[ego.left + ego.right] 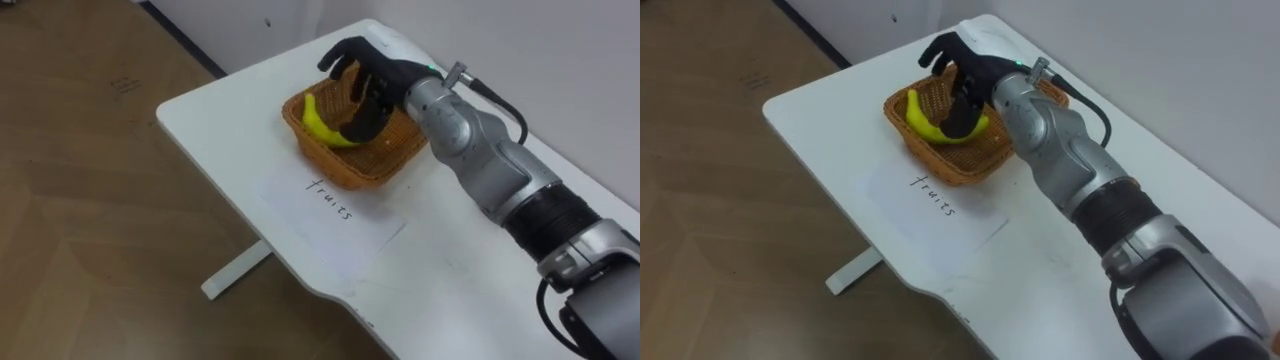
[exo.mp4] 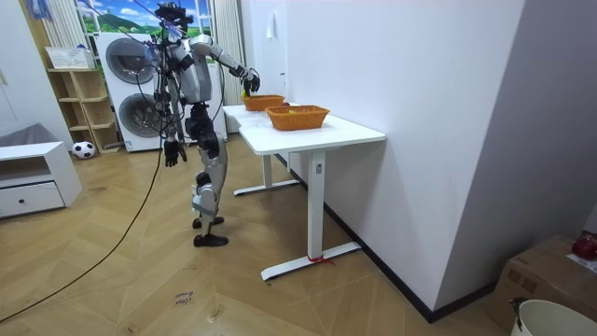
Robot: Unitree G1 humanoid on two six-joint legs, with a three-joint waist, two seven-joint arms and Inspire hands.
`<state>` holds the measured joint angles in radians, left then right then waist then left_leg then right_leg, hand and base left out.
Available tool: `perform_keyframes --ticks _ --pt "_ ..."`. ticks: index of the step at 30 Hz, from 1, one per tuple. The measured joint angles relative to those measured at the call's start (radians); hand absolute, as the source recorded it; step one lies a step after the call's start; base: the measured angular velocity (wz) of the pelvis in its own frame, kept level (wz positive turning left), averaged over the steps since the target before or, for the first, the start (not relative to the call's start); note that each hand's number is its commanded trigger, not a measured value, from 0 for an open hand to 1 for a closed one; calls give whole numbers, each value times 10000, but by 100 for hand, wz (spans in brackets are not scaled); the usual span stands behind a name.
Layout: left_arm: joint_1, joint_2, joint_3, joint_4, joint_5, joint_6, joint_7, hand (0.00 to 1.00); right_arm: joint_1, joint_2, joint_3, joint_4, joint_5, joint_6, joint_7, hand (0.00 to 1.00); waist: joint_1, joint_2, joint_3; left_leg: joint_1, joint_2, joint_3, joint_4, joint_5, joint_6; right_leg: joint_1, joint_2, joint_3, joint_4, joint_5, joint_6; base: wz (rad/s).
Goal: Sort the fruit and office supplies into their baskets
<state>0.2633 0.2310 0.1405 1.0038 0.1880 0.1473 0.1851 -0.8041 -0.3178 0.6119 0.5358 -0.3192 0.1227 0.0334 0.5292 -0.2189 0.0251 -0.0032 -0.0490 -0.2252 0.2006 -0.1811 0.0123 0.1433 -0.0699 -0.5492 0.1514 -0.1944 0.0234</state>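
A yellow banana [image 1: 322,127] lies in the woven fruit basket [image 1: 375,165], leaning against its left wall. My right hand [image 1: 365,82] hovers over that basket, fingers loosely spread past the far rim and thumb down against the banana's right end. The same banana [image 1: 925,126], basket [image 1: 970,160] and right hand [image 1: 962,72] show from the other eye. In the room view, my right hand [image 2: 250,82] reaches over the farther basket [image 2: 263,102], and my left hand [image 2: 172,152] hangs at my side.
The baskets stand on a white table [image 1: 230,110] against the wall, with a handwritten paper label [image 1: 330,200] in front of the fruit one. A second woven basket [image 2: 297,116] sits nearer the room camera. Wooden floor lies beyond the table's left edge.
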Motion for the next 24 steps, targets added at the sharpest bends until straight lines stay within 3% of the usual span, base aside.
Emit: perform_keyframes --ticks 7,15,19,22,24 --pt "9 -41 -2 12 3 -22 0 0 -1 -60 -62 18 -17 -40 -9 0 -103 34 25 -51 -16 18 -24 0 0 13 0 3 -2 0 0 0" --pt "-21 -52 16 102 3 -52 -15 0 -2 -82 -150 177 362 -436 -9 0 -305 72 52 -37 -10 19 -21 0 0 23 6 51 -9 0 0 0" --pt "-64 -58 12 93 9 -52 -14 0 -1 -175 -160 397 816 -468 -9 0 -343 99 67 -12 3 86 0 -1 0 -23 12 300 -10 0 -1 -4" --pt "-68 -85 -6 80 6 -50 -12 0 -1 -269 -463 372 967 -502 -21 0 -582 226 121 -63 0 131 32 -2 1 -40 2 313 -12 2 -1 -2" --pt "-67 -66 9 80 -1 -53 -10 0 -1 -280 -900 383 1245 -576 -152 0 -728 332 111 -88 7 195 32 -2 1 -77 -2 378 -9 2 -1 -8"
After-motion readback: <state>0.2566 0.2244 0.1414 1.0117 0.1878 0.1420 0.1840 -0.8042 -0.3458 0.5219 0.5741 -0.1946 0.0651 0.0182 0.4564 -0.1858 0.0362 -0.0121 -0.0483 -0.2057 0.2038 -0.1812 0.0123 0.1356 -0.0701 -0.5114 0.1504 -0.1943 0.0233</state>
